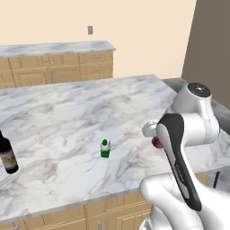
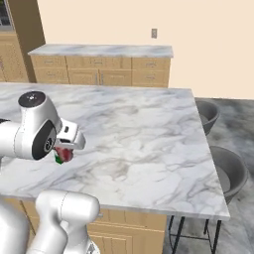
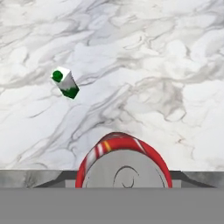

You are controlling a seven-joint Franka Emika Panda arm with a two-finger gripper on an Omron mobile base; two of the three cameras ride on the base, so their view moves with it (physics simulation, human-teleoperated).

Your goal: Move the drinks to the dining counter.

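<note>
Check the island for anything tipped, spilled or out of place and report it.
Nothing stands out. The wine bottle and the green-and-white carton stand upright on the dining counter, with no spill around them. The red soda can sits at the gripper, over the marble.

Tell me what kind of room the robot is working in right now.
A home kitchen, most likely. It has a broad marble island over light wood cabinets, a second marble worktop with drawers along the back wall, and grey bar stools at the island's side. A wine bottle and carton stand on the island.
</note>
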